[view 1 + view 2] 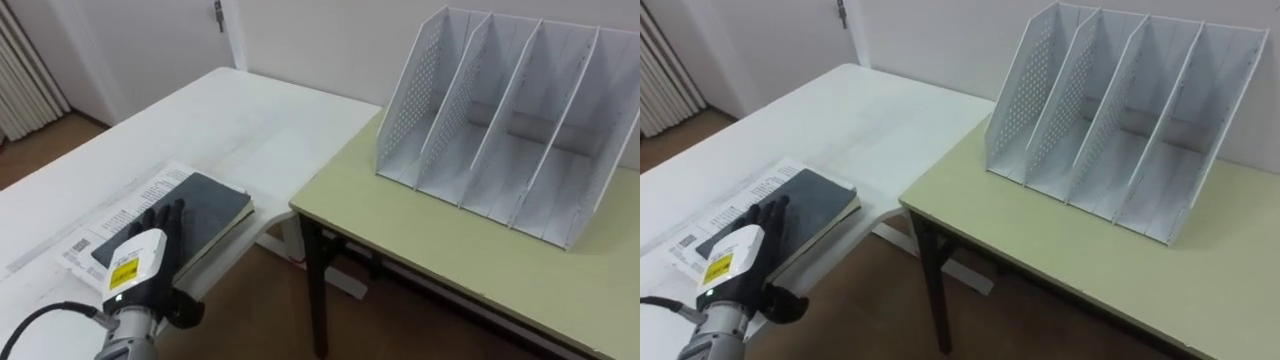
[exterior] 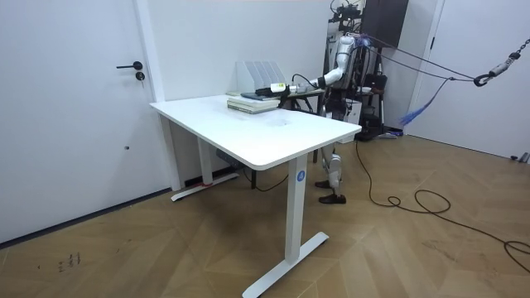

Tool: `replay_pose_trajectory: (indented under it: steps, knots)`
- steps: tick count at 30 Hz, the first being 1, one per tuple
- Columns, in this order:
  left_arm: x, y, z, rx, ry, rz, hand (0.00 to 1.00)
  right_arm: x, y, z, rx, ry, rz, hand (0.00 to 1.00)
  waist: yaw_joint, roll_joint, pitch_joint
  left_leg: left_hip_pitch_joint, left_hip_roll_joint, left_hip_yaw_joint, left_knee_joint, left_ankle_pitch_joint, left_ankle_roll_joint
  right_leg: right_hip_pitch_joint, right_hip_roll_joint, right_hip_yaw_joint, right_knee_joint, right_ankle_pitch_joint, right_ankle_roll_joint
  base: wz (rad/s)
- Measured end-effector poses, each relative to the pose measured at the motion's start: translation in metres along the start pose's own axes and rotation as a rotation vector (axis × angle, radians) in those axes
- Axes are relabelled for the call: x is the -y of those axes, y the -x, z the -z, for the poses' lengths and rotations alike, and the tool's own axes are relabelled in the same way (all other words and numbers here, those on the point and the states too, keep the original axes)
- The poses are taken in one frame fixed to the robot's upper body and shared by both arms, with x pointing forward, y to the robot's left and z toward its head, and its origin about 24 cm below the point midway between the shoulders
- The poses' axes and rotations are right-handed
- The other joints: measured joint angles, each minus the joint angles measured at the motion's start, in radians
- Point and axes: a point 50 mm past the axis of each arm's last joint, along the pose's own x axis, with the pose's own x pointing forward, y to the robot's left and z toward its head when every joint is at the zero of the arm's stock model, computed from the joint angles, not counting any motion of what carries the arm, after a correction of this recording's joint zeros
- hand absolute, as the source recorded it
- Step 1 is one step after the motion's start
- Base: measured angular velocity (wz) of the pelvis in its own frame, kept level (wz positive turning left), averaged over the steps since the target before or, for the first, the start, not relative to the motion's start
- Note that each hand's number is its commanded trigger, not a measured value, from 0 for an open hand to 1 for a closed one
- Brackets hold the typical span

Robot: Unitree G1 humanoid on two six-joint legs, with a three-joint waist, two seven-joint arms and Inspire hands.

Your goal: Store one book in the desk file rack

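A dark grey book (image 1: 208,203) lies on top of a white printed one (image 1: 112,215) near the corner of the white table (image 1: 230,110). My left hand (image 1: 148,252) rests on the dark book's near end. Its fingers lie straight on the cover and the thumb sticks out past the table's edge. The white file rack (image 1: 510,120) stands with several empty slots at the back of the green desk (image 1: 450,260), well to the right of the hand. In the room view I stand behind the white table, with my arm stretched out to the book stack (image 2: 252,102).
The white table meets the green desk with no gap. The green desk's dark leg (image 1: 316,290) stands at its near left corner. A white wall runs close behind the rack.
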Motion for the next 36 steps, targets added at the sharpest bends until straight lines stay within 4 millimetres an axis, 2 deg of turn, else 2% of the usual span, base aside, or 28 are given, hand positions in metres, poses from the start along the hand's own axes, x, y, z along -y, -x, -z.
replay_pose_trajectory:
  steps: [5, 6, 7, 8, 9, 10, 14, 20, 25, 30, 36]
  knots:
    - [0.002, 0.001, 0.003, -0.011, -0.002, 0.019, 0.0, 0.001, 0.0, -0.002, 0.002, 0.005, 0.003, 0.0, -0.011, 0.009, 0.0001, -0.002, -0.001, 0.001, -0.001, 0.0, 0.0, -0.001, 0.0, 0.0, 0.0, 0.0, 0.0, 0.0]
    - [0.004, 0.001, 0.004, -0.017, -0.006, 0.026, 0.0, 0.002, 0.0, -0.002, 0.003, 0.002, 0.004, 0.0, -0.011, 0.012, -0.0022, -0.003, -0.001, 0.0, -0.001, 0.0, 0.0, -0.004, 0.001, 0.0, 0.0, 0.0, 0.0, 0.0]
    - [0.004, 0.001, 0.004, -0.018, -0.007, 0.031, 0.18, 0.002, 0.0, -0.003, 0.004, -0.005, 0.006, 0.0, -0.011, 0.015, -0.004, -0.004, -0.002, -0.001, -0.001, 0.0, 0.0, -0.006, 0.0, 0.001, 0.0, 0.0, 0.0, 0.0]
    - [0.004, 0.001, 0.005, -0.019, -0.007, 0.034, 0.47, 0.002, 0.0, -0.002, 0.003, -0.007, 0.006, 0.0, -0.013, 0.015, -0.0042, -0.004, -0.002, 0.0, 0.0, 0.0, 0.0, -0.006, 0.0, 0.0, 0.0, 0.0, 0.0, 0.0]
    - [0.004, 0.001, 0.005, -0.02, -0.008, 0.037, 0.66, 0.002, 0.0, -0.002, 0.001, -0.014, 0.006, 0.0, -0.013, 0.015, -0.0041, -0.005, -0.002, 0.0, 0.001, 0.0, 0.0, -0.006, 0.0, -0.001, -0.001, 0.0, 0.0, 0.0]
    - [0.004, 0.001, 0.005, -0.022, -0.011, 0.04, 1.0, 0.003, 0.0, -0.001, -0.003, -0.021, 0.009, 0.0, -0.012, 0.015, -0.004, -0.005, -0.002, 0.001, 0.001, 0.0, 0.0, -0.006, 0.0, -0.001, -0.002, 0.0, 0.0, 0.0]
    - [0.003, 0.0, 0.007, -0.033, -0.036, 0.043, 1.0, 0.003, 0.0, 0.0, -0.015, -0.033, 0.01, 0.0, -0.013, 0.014, -0.0044, -0.001, -0.002, 0.003, 0.003, 0.0, 0.0, -0.01, 0.0, 0.003, -0.004, 0.0, 0.0, -0.01]
    - [-0.011, -0.007, 0.008, -0.05, -0.044, -0.003, 1.0, 0.003, 0.0, 0.002, -0.03, -0.035, 0.017, 0.0, -0.014, 0.012, -0.0055, 0.004, -0.002, 0.005, 0.008, 0.0, 0.0, -0.009, 0.001, 0.009, -0.003, 0.0, 0.0, -0.02]
    - [-0.018, -0.012, 0.006, -0.048, -0.063, -0.036, 1.0, 0.004, 0.0, 0.006, -0.052, -0.043, 0.02, 0.0, -0.012, 0.006, -0.0102, 0.007, -0.001, 0.007, 0.01, 0.0, 0.0, -0.005, 0.002, 0.015, 0.0, 0.0, 0.0, -0.02]
    - [-0.02, -0.014, 0.006, -0.051, -0.092, -0.04, 1.0, 0.006, 0.001, 0.005, -0.046, -0.043, 0.034, 0.0, -0.013, 0.006, -0.0103, 0.021, -0.001, 0.008, 0.005, 0.0, 0.0, 0.011, 0.005, 0.019, -0.003, 0.003, -0.001, 0.0]
    - [-0.024, -0.016, 0.009, -0.066, -0.062, -0.055, 1.0, 0.011, 0.001, -0.007, -0.003, -0.038, 0.05, 0.0, -0.012, 0.006, -0.01, 0.022, -0.001, 0.009, 0.004, 0.0, 0.0, 0.014, 0.005, 0.017, -0.004, 0.003, -0.001, 0.0]
